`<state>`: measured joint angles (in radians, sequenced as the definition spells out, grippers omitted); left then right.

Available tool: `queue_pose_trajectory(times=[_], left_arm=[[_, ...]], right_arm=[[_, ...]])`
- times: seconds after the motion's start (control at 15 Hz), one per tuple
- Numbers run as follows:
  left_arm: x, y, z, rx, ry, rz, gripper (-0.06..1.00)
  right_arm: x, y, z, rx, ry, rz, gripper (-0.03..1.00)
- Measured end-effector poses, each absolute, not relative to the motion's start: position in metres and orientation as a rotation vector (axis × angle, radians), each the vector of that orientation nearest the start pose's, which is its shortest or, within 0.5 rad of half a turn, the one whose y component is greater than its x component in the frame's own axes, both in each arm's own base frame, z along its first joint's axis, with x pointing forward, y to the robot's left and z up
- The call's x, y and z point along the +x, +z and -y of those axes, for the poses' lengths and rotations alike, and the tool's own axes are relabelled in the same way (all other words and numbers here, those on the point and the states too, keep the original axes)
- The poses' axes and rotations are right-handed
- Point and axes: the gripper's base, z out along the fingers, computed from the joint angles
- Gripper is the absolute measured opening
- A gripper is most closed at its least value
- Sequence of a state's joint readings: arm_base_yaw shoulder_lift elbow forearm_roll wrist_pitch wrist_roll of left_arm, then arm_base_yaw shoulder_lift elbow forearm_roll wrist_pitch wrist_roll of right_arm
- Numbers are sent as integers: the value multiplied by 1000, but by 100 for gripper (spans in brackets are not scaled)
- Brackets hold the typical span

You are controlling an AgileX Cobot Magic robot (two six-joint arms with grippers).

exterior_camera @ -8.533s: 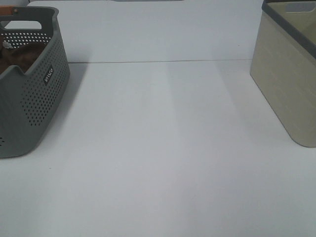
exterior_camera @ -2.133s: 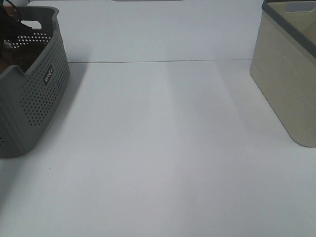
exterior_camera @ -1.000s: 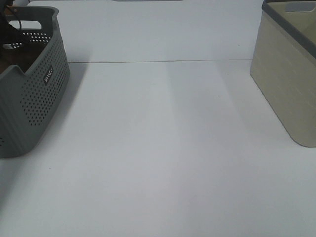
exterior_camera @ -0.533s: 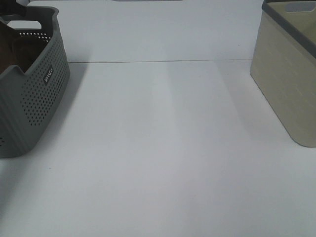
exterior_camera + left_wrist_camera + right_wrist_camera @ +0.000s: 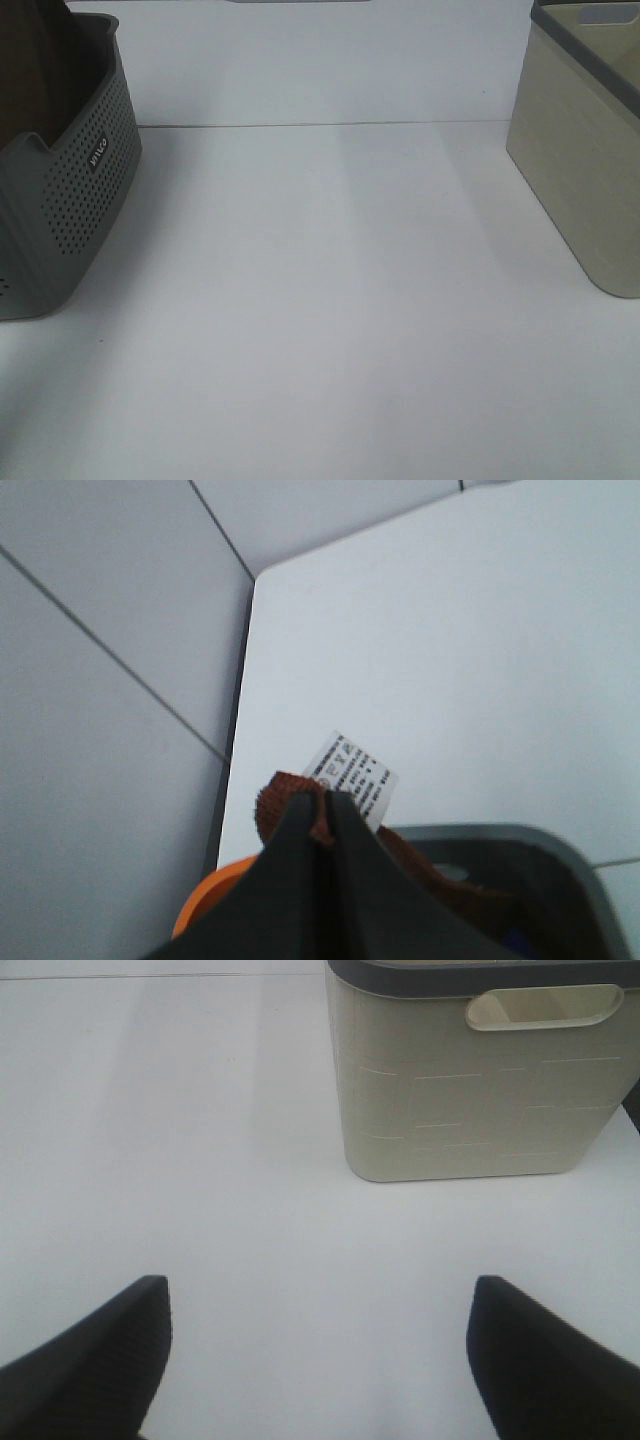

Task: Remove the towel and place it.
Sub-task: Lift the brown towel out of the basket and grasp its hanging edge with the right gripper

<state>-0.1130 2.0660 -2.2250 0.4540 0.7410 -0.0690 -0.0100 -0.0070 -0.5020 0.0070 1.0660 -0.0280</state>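
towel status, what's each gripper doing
Left gripper shut on towel edge. Towel raised above grey basket rim. Right gripper open, empty. Nothing in the way on table.

text 1: small dark label (image 5: 97, 152) on the side wall of the grey perforated plastic basket (image 5: 70, 200), white letters running up the slant, roughly "vilco" (blurred, so the spelling is unsure) | text 2: white sewn-in tag (image 5: 350, 778) at the edge of the rust-brown plush towel (image 5: 272, 805), several lines of fine dark print, too small to read
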Motion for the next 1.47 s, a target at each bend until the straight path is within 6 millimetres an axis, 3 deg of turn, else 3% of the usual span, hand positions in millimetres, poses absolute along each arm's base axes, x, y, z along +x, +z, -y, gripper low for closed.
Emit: queue_pose_trajectory(times=[0.2, 0.4, 0.53, 0.6, 0.67, 1.0, 1.27, 1.47], left_arm=[[454, 446, 62, 261, 271, -1867, 0], [426, 471, 109, 423, 101, -1792, 0], [414, 475, 133, 513, 24, -1775, 0], [397, 476, 160, 630, -60, -1780, 0], [387, 477, 174, 698, -72, -1779, 0], [351, 469, 228, 926, -149, -1812, 0], [317, 463, 267, 1069, -254, -1821, 0], [301, 463, 285, 1128, -291, -1799, 0]], right_arm=[[-6, 277, -1, -19, -15, -2041, 77], [-6, 277, -1, -19, -15, -2041, 77], [-6, 277, -1, -19, -15, -2041, 77], [-6, 277, -1, -19, -15, -2041, 77], [-6, 277, -1, -19, -15, -2041, 77], [4, 278, -6, -21, 74, -2107, 77], [52, 272, -20, -129, 256, -2381, 77], [93, 262, -33, -301, 434, -2529, 77]])
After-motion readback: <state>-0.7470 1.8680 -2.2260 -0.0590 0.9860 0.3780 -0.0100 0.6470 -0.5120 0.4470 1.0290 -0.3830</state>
